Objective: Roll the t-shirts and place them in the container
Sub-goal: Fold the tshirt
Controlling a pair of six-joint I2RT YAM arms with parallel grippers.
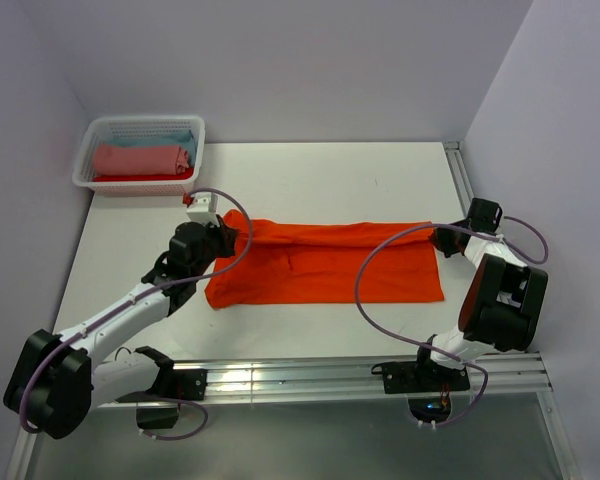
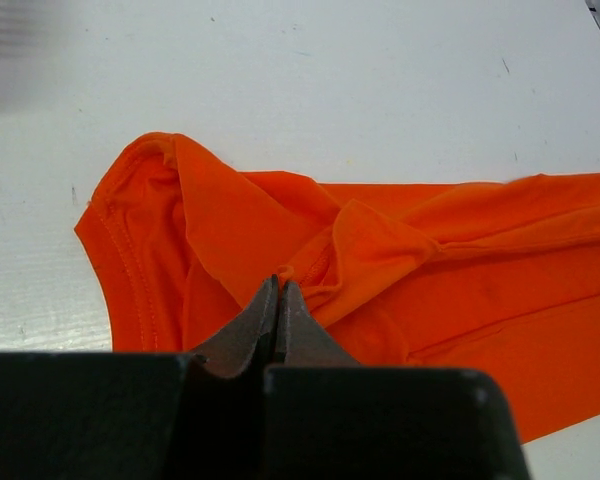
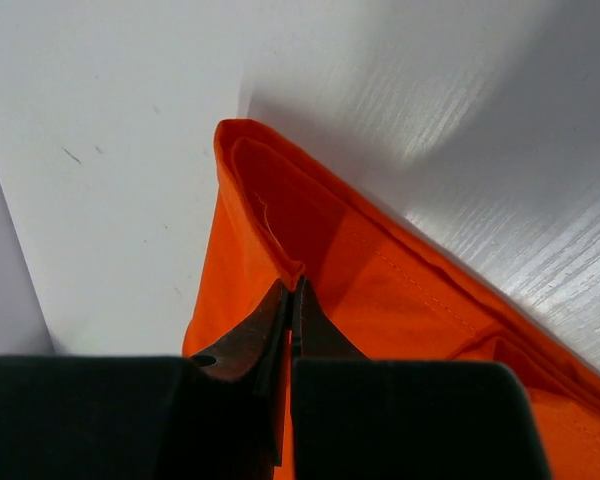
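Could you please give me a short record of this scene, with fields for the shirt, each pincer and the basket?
shirt: orange t-shirt lying on the table, far edge folded over
left pincer: shut on the shirt's left end
right pincer: shut on the shirt's right end
basket: far left corner of the table, holding a pink roll

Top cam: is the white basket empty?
No, the basket holds cloth, with a salmon-pink roll lying on top.
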